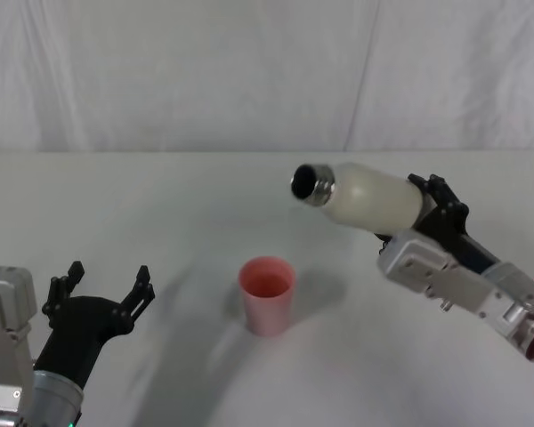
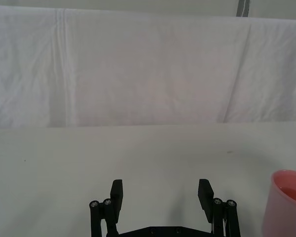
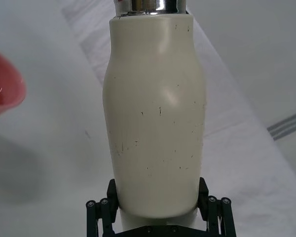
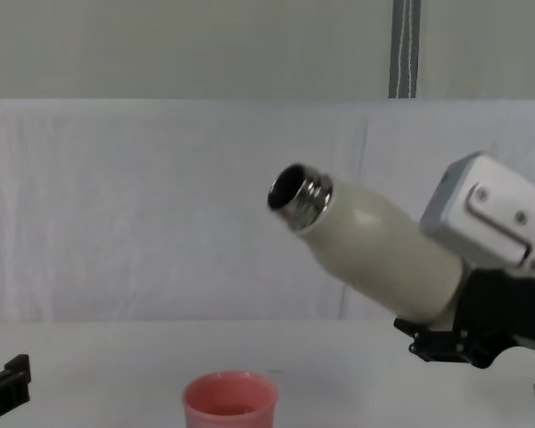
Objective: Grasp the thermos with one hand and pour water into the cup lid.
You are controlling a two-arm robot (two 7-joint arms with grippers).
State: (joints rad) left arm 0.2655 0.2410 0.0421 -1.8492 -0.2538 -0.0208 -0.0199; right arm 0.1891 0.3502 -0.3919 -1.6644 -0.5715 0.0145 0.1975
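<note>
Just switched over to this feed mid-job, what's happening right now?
The right tool is shut on the base of the thermos, holding it up in the air and tilted, its open steel neck pointing toward the robot's left and still slightly raised. The cup lid stands upright on the table below and nearer the robot than the mouth. No stream of water is visible. The left tool sits open near the table's left front, holding nothing.

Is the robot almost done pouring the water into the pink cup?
Partway. Done: the right hand is shut on the thermos and has it lifted and tilted, mouth toward the cup lid. In hand: tipping it. Left: the mouth is still raised, with no water stream visible. The left hand waits open.
</note>
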